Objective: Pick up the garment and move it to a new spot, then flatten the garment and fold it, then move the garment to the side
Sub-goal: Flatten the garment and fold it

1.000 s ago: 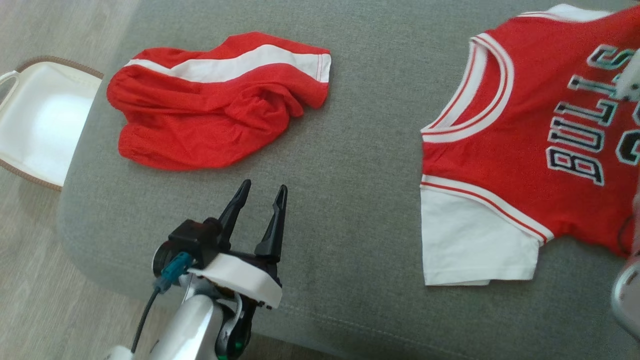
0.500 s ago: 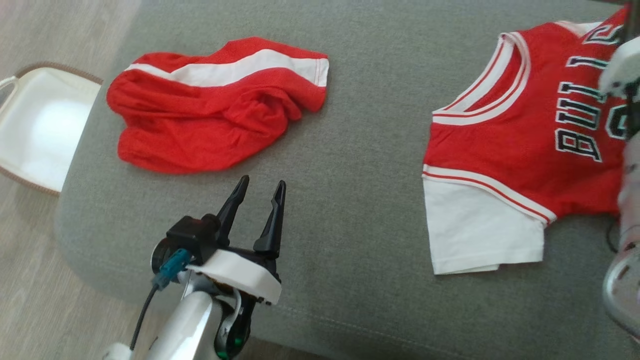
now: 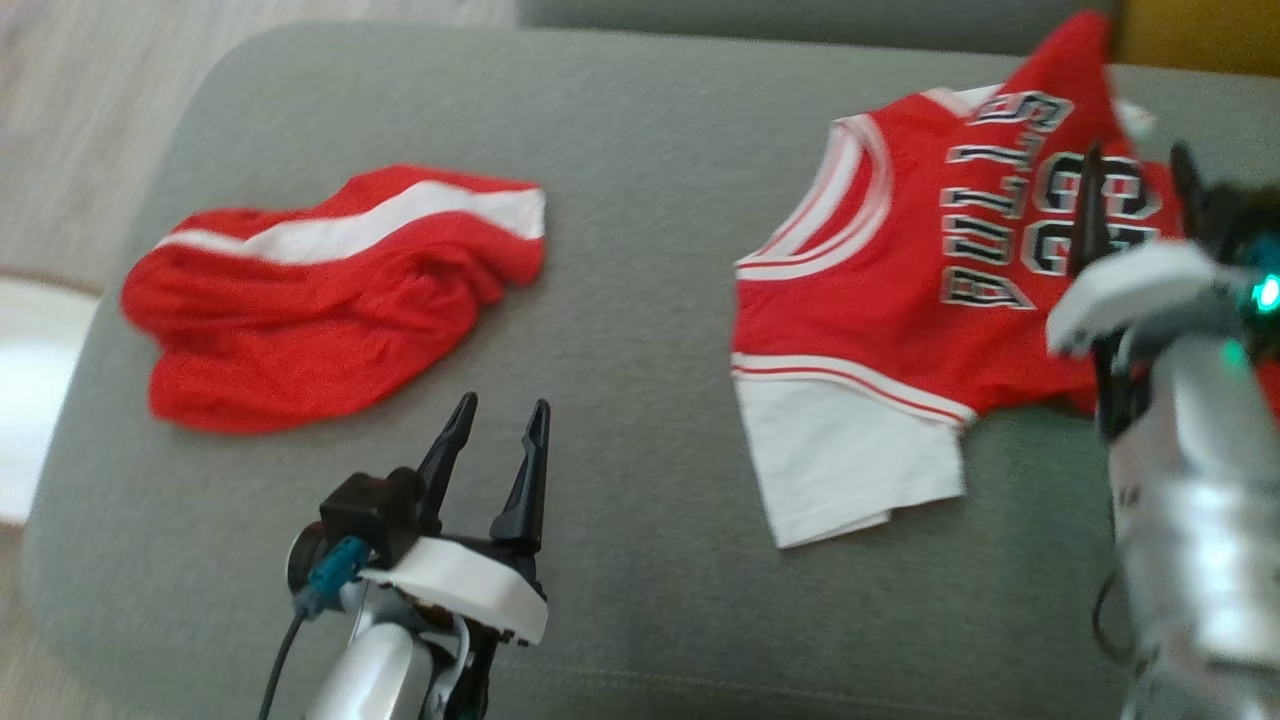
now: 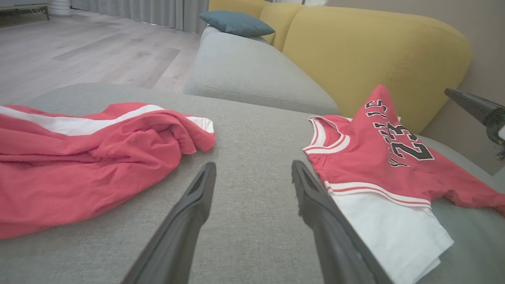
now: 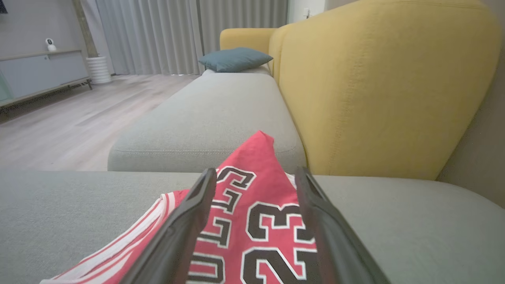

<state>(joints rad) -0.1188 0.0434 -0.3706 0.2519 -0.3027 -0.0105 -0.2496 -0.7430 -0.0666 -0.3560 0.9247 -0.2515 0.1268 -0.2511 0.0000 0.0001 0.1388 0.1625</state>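
The garment, a red jersey (image 3: 880, 300) with white sleeves and "BULLS 23" lettering, lies on the right of the grey sofa seat (image 3: 640, 300). Its far part stands up in a peak (image 5: 260, 146). My right gripper (image 3: 1138, 160) hovers over the lettering, open, with the jersey (image 5: 252, 221) showing between and below its spread fingers. My left gripper (image 3: 502, 410) hovers open and empty near the seat's front edge, between the jersey (image 4: 375, 157) and a crumpled pair of red shorts (image 3: 320, 300).
The shorts (image 4: 79, 157) with a white stripe lie on the seat's left part. A yellow backrest (image 5: 375, 79) rises behind the jersey. A blue cushion (image 5: 234, 59) sits on the far seat. Wooden floor (image 4: 98, 51) lies to the left.
My right gripper has opened and let go of the jersey, and its arm now stands in the head view at the right. The head camera has shifted. My left arm has moved a little.
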